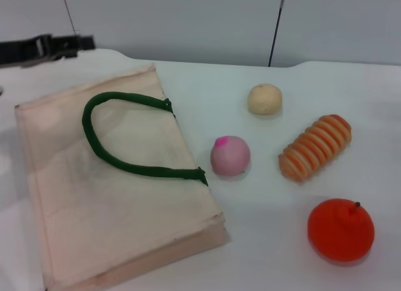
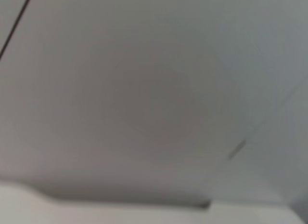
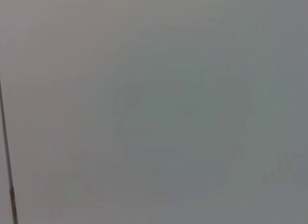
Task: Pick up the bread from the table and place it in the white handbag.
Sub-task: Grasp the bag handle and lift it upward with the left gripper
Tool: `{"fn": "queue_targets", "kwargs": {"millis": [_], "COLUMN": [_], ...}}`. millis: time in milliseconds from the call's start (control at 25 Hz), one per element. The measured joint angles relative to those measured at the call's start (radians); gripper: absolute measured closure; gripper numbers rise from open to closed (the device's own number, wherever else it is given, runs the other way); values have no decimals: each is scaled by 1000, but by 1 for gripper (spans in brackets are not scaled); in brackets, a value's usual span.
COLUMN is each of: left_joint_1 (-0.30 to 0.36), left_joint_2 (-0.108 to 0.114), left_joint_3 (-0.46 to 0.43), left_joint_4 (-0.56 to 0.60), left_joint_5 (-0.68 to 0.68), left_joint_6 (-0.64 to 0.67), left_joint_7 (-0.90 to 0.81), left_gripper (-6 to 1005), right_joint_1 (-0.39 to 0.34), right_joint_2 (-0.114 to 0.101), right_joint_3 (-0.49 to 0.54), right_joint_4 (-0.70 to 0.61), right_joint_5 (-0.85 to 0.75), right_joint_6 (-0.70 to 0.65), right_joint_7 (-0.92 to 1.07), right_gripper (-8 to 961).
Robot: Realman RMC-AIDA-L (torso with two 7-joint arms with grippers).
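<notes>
Lying ridged, striped bread [image 1: 315, 148] beside flat fabric white handbag [image 1: 119, 197].

Even, bright light; soft shadows; both wrist views blurred.

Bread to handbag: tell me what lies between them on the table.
The pink ball sits on the table between the bread and the white handbag, near the bag's edge. My left gripper is in view.

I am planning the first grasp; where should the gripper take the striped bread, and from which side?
Probably from above, at the middle of the bread, closing across its short width. It lies flat and diagonal, apart from its neighbours, so both long sides are free.
</notes>
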Motion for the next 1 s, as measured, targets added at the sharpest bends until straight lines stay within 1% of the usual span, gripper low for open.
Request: {"fn": "queue_targets", "kwargs": {"millis": [120,280,560,680,800,880,1000], "left_joint_1": [0,0,-8,-20,-32,-40,-50], "left_joint_2": [2,2,1,0,6,8,3], "left_joint_3": [1,1,1,1,1,1,1], "left_joint_4": [-77,-100,-90,-51,5,19,28], "left_joint_5": [119,238,277,310,352,367,371], "left_joint_6": [72,85,56,5,-46,-68,-96], "left_joint_7": [-52,-90,-109,-111,-131,-140,-141], "left_gripper": [316,315,313,313,312,312,312], "right_joint_1": [-2,-3,1,4,4,5,5], "right_joint_2": [-1,-2,-2,-2,-2,-2,-2], "right_joint_3": [0,0,0,0,0,0,0], "right_joint_4": [0,0,0,0,1,3,3], "right_joint_5": [0,0,0,0,0,1,2], "right_joint_6": [0,0,0,0,0,1,1], "right_joint_7": [0,0,0,0,0,0,0], "right_gripper": [81,81,80,80,80,80,80]}}
